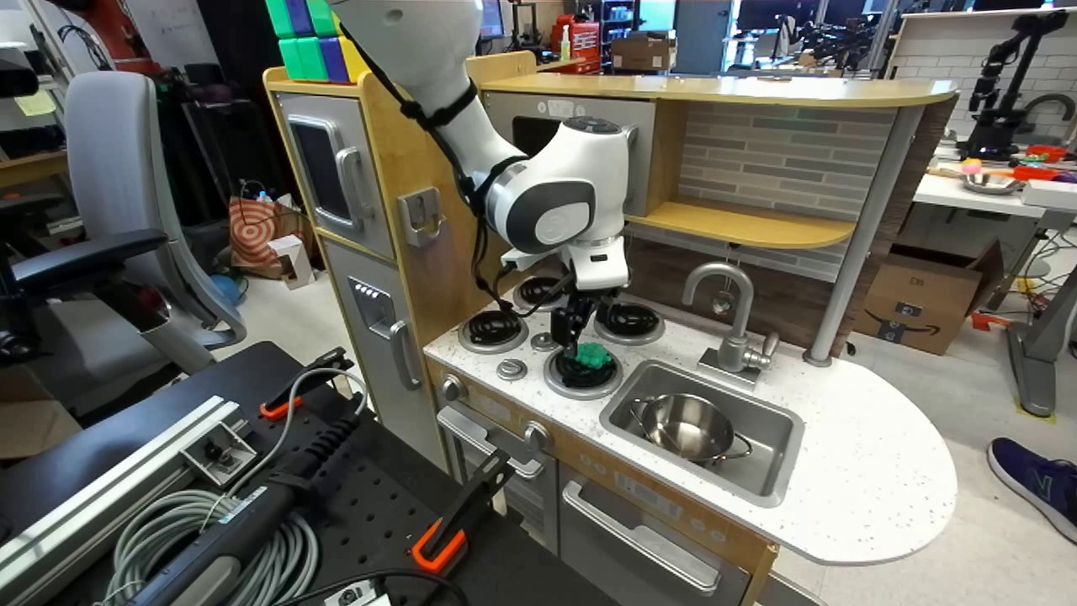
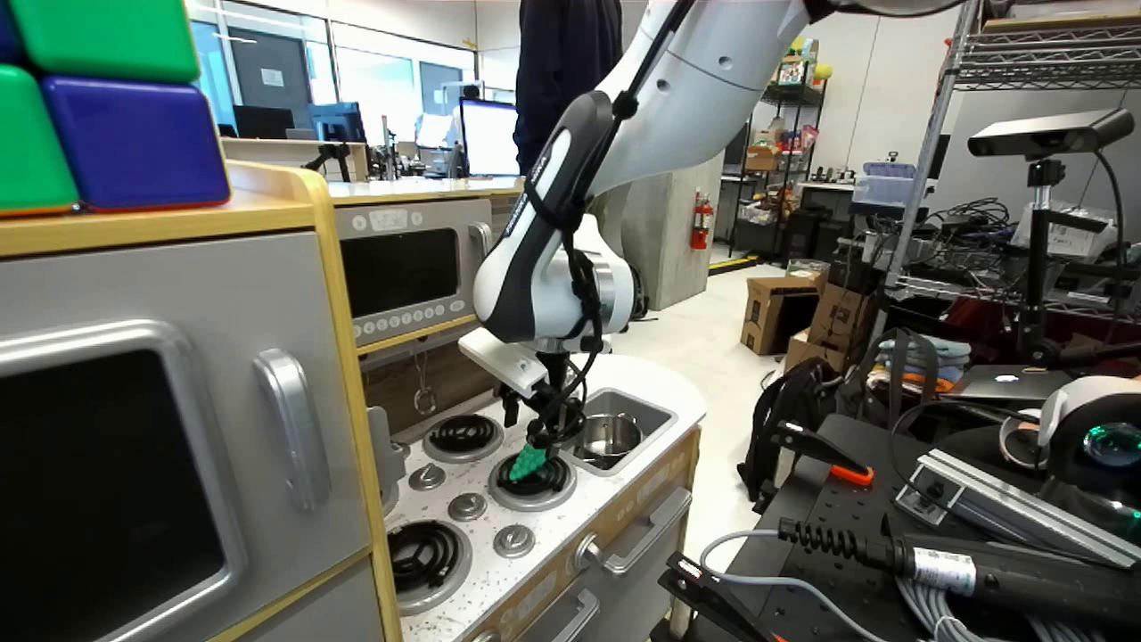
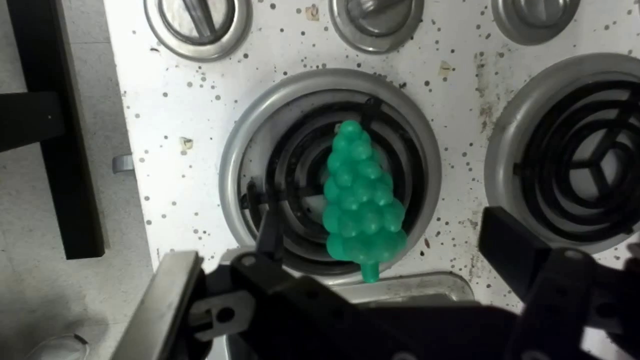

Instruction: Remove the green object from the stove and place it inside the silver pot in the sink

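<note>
Stove (image 3: pixel 460 150) lies beneath the robot's hand (image 3: pixel 382 230), with the sink (image 1: pixel 766 442) just beside that hand holding a silver pot (image 1: pixel 686 425). The hand hangs with fingers (image 3: pixel 510 250) spread wide, gripping nothing, above a burner (image 3: pixel 229 170) where green toy grapes (image 3: pixel 362 200) rest close to the fingertips.

- My arm (image 1: pixel 429 59): white, enters from the top in both exterior views, slopes down toward the work.
- My wrist (image 1: pixel 580 168): bent at the arm's lower end, pale housing with dark trim, last section turned downward.
- My claw (image 3: pixel 387 237): black, hangs under the wrist, points down.
- My fingers (image 3: pixel 515 250): spread well apart in the wrist view, wide gap between, facing each other.
</note>
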`<act>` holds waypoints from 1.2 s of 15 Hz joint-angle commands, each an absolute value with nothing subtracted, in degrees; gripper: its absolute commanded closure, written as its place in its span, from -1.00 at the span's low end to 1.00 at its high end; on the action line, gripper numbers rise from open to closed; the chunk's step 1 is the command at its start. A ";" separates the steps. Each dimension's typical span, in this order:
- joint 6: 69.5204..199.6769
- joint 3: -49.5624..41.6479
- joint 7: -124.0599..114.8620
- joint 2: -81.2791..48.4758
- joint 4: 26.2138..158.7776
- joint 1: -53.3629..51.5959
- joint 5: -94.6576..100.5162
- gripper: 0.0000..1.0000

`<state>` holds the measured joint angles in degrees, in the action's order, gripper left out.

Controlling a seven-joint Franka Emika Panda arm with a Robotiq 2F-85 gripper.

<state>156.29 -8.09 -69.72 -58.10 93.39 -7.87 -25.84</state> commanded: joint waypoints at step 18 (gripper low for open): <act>153.64 -7.46 -73.56 -60.42 89.97 -5.64 -21.24 0.65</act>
